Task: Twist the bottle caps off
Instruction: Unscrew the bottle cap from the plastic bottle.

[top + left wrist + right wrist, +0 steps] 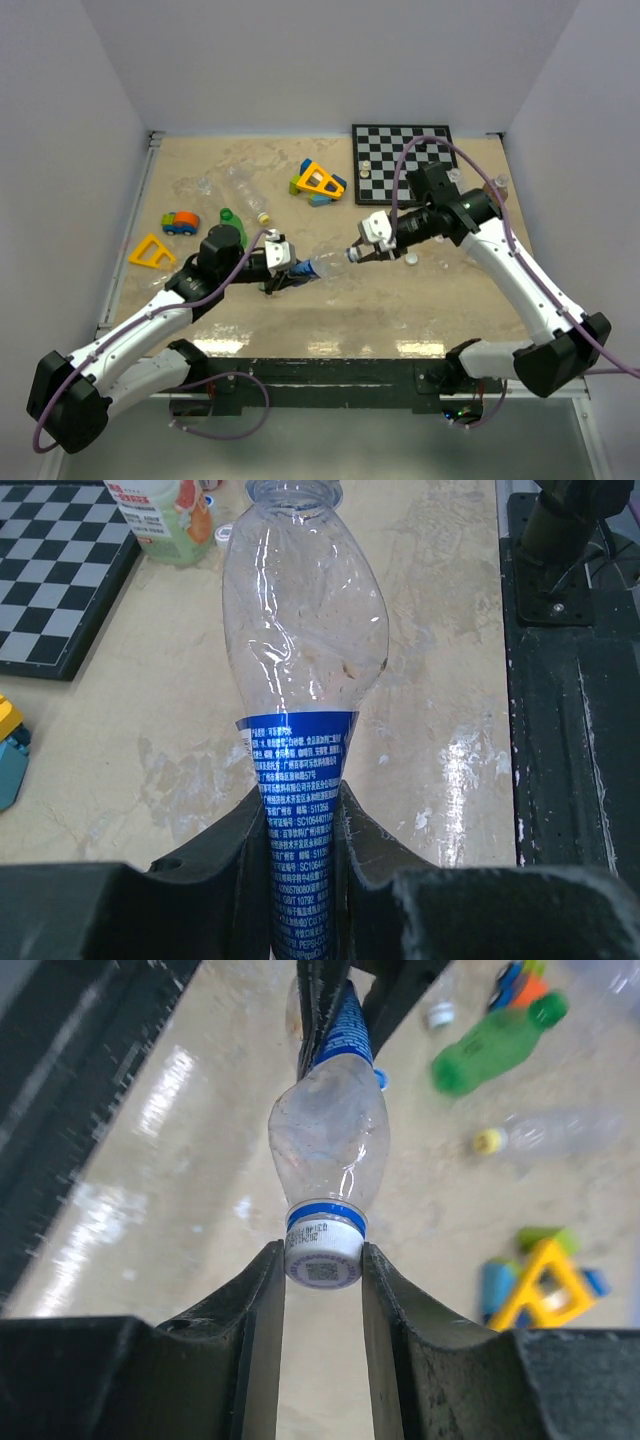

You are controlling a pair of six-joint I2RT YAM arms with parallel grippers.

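Observation:
A crushed clear bottle (322,266) with a blue label hangs level between my two grippers above the table. My left gripper (284,274) is shut on its labelled lower body (300,780), which is squeezed flat between the fingers. My right gripper (354,254) is shut on the bottle's white cap (323,1258), with both fingers pressed on the cap's sides just below a blue ring. In the left wrist view the bottle (305,630) points away and its cap end runs out of the top of the frame. A green bottle (229,228) with a green cap (226,213) lies left of my left gripper.
A clear bottle (245,190) with a yellow cap (263,217) lies at the back left. A loose white cap (410,259) sits under my right arm. The chessboard (402,150) with pale pieces is at the back right. Toy blocks (318,182), a toy car (180,222) and a yellow triangle (150,251) are scattered about.

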